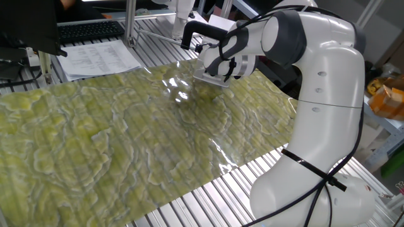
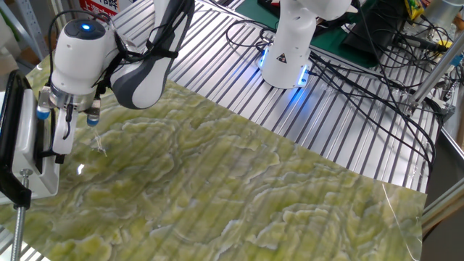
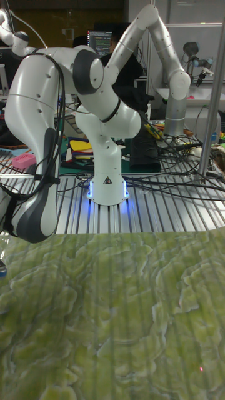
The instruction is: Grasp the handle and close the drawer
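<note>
The drawer [image 2: 36, 156] is a small white box at the far left edge of the green mat, set against a black bracket [image 2: 9, 138]. The white panel [image 2: 64, 139] close against the box is my gripper's own body. My gripper [image 2: 61, 129] hangs straight down beside the box, fingers wide open. The handle is hidden between them. In the one fixed view the drawer [image 1: 208, 77] shows as a white slab under my hand [image 1: 222, 58], which covers the fingers. The tall fixed view shows only arm links, not the gripper or the drawer.
A green marbled mat [image 1: 126, 139] covers the slatted metal table. Papers [image 1: 101, 57], a keyboard [image 1: 91, 29] and a metal post [image 1: 129, 22] stand behind the mat. The arm's lit base [image 2: 286, 58] and loose cables [image 2: 362, 72] lie on the opposite side.
</note>
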Tool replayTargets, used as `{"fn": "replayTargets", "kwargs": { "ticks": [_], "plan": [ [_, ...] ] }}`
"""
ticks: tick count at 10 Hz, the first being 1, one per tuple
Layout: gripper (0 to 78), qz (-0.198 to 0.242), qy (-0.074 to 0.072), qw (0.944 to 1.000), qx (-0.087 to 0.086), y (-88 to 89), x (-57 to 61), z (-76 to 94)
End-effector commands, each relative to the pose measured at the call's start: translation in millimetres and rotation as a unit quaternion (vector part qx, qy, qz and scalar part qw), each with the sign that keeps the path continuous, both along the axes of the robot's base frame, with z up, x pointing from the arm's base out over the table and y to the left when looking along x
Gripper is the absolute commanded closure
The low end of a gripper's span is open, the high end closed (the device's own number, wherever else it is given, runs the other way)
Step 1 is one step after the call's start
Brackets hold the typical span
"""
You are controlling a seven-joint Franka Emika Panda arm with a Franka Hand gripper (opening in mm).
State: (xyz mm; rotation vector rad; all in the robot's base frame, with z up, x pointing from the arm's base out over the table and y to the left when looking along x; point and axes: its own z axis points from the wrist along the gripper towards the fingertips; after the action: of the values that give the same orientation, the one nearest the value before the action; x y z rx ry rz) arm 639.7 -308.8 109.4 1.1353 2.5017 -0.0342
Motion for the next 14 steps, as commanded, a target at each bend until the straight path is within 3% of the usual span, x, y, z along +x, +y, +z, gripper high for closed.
{"fn": "replayTargets", "kwargs": {
  "ticks": [1, 2, 3, 7, 8, 9, 10, 11, 12, 14],
  "plan": [
    [0.1, 0.013, 0.019, 0.9997, -0.008, -3.8, 0.6, 3.7],
    [0.1, 0.017, 0.023, 0.9995, -0.011, -3.9, 0.7, 4.1],
    [0.1, 0.03, 0.037, 0.9988, -0.009, -4.2, 1.2, 7.0],
    [0.1, 0.023, 0.054, 0.9983, -0.005, 2.2, -4.1, 10.6],
    [0.1, 0.023, 0.079, 0.9966, 0.002, 9.3, -13.4, 25.7],
    [0.1, 0.024, 0.082, 0.9963, 0.003, 10.1, -14.7, 28.1],
    [0.1, 0.031, 0.115, 0.9929, 0.005, 19.1, -34.8, 60.4],
    [0.1, 0.025, 0.114, 0.9932, -0.003, 22.5, -41.2, 63.9],
    [0.1, 0.022, 0.106, 0.9938, -0.021, 26.6, -45.2, 58.3],
    [0.1, 0.022, 0.104, 0.994, -0.027, 34.3, -54.6, 50.1]
  ]
}}
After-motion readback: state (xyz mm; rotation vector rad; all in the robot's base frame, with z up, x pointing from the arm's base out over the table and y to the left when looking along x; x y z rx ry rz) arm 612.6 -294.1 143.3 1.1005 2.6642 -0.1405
